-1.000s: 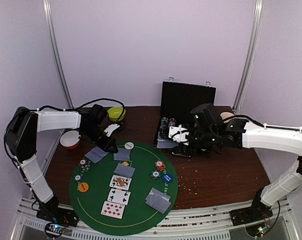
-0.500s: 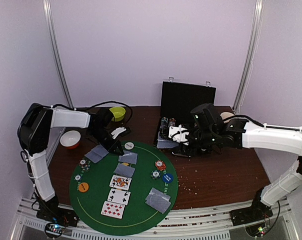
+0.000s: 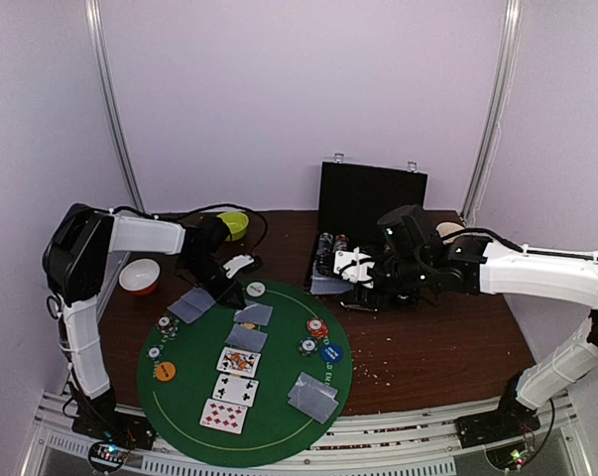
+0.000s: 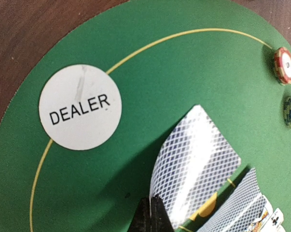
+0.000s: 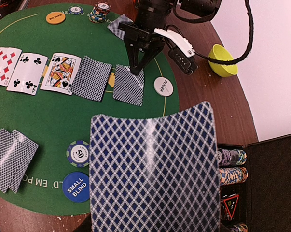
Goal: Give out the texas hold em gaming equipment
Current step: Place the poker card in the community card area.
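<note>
The left gripper [image 4: 151, 216] is pinching the near edge of one card [image 4: 193, 159] with its tips shut tight. The card is bending up off the green mat [image 3: 179, 402] at that end, while its far end is lying flat near the white Dealer disc [image 4: 80, 114]. It is sitting at the end of a row: three face-up cards [image 3: 236, 390], then one face-down card [image 3: 246, 338], then this one. The right gripper [image 3: 350, 280] is waiting over the brown table [image 3: 437, 347] next to the black case [image 3: 370, 203]. It is holding the deck [image 5: 155, 174] up in front of its own camera. Its fingers are hiding behind the deck, but it must be gripping it, because the deck is hanging in the air. I think most of the job is done. Two pairs [image 3: 191, 305] of face-down cards are lying at two seats, little piles of chips [image 3: 167, 324] are sitting by them, and the orange disc [image 3: 165, 371] and the blue disc [image 3: 330, 352] are out too. What looks left is letting go of this last card, and maybe dealing more from the deck or handing out the spare chips [image 5: 230, 166] in the case.
</note>
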